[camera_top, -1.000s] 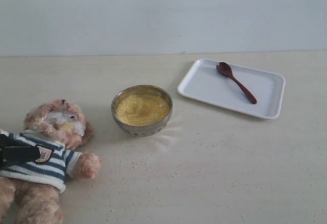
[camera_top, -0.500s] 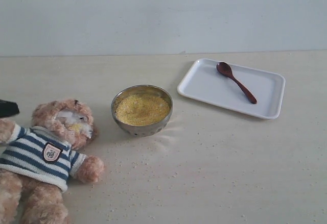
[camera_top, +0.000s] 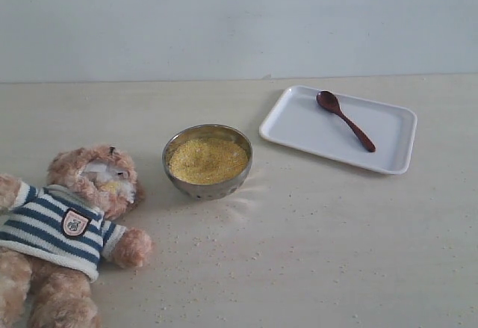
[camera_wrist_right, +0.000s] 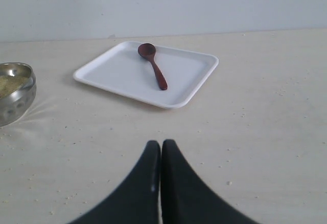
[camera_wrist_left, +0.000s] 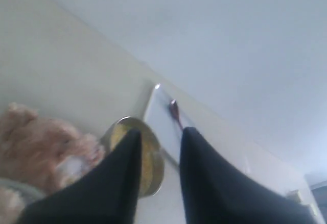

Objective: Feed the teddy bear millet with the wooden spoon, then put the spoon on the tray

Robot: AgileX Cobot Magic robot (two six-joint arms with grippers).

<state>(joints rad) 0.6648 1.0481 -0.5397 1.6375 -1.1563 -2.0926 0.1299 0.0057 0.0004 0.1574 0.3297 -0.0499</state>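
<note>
You lose the bear (camera_top: 71, 223) at the exterior view's left and bottom edges, so its legs and one arm are cut short. Your left wrist view is blurred, and the left hand (camera_wrist_left: 162, 132) covers part of the bowl (camera_wrist_left: 122, 120) and tray (camera_wrist_left: 159, 109). In the right wrist view the bowl runs off the edge.

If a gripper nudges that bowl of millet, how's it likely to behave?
The bowl has a rounded base, so it may rock or slide. Millet sits near the rim and some already dots the table, so a tilt would probably spill more.
</note>
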